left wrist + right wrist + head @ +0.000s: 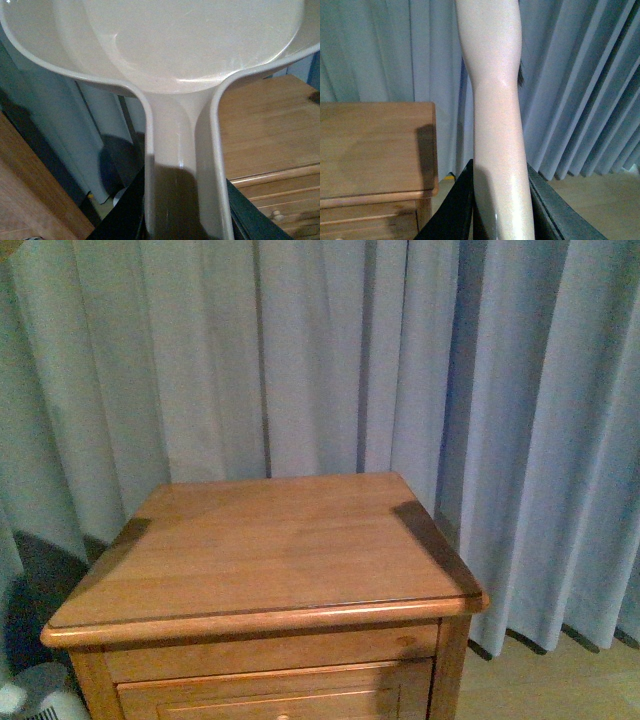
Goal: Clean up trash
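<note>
My left gripper [182,220] is shut on the handle of the pale pink dustpan [190,45], whose empty pan fills the far part of the left wrist view, held up beside the wooden cabinet [270,125]. My right gripper [500,215] is shut on the pale pink handle of the brush [495,100]; a few dark bristles [521,77] show behind the handle. The brush is held upright beside the cabinet [370,145]. The crumpled white paper trash is not in view. Neither arm shows in the front view.
The wooden cabinet's top [270,540] fills the middle of the front view, with a drawer [270,695] below. Grey-blue curtains [330,350] hang behind it down to the wooden floor [590,200]. A white object [30,695] sits at the lower left on the floor.
</note>
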Controlling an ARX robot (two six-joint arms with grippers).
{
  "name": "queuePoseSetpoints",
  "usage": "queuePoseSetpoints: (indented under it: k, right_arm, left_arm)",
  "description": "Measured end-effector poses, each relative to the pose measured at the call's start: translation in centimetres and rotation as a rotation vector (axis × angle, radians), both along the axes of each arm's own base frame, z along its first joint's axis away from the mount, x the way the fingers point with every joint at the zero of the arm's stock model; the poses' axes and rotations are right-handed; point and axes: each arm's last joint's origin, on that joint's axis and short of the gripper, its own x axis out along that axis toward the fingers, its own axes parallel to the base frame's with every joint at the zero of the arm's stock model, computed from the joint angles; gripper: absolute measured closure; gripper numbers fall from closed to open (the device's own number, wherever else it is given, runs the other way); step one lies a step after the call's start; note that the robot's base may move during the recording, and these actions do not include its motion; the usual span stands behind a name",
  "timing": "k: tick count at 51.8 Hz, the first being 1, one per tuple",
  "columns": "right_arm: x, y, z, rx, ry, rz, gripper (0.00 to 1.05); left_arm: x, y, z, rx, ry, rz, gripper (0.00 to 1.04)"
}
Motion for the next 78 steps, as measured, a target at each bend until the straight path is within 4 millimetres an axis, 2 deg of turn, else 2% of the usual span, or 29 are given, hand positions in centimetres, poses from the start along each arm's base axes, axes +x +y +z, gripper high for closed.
queuePoseSetpoints:
  k: [14, 19, 37, 78]
  right_arm:
    - [-3.6, 0.8, -1.5, -0.007, 0.005, -0.022, 0.83]
    - [-3.7, 0.9, -2.2, -0.018, 0.020, -0.013, 0.83]
    - [-3.1, -0.2, -2.5, 0.011, 0.029, -0.046, 0.83]
    - [-3.0, -0.2, -3.0, 0.069, 0.060, -0.007, 0.83]
  left_arm:
    - [0.0, 0.0, 0.0, 0.000, 0.000, 0.000, 0.79]
    - [0.0, 0.0, 0.0, 0.000, 0.000, 0.000, 0.79]
    - [0.0, 0.0, 0.0, 0.000, 0.000, 0.000, 0.79]
    - [0.0, 0.0, 0.0, 0.000, 0.000, 0.000, 0.79]
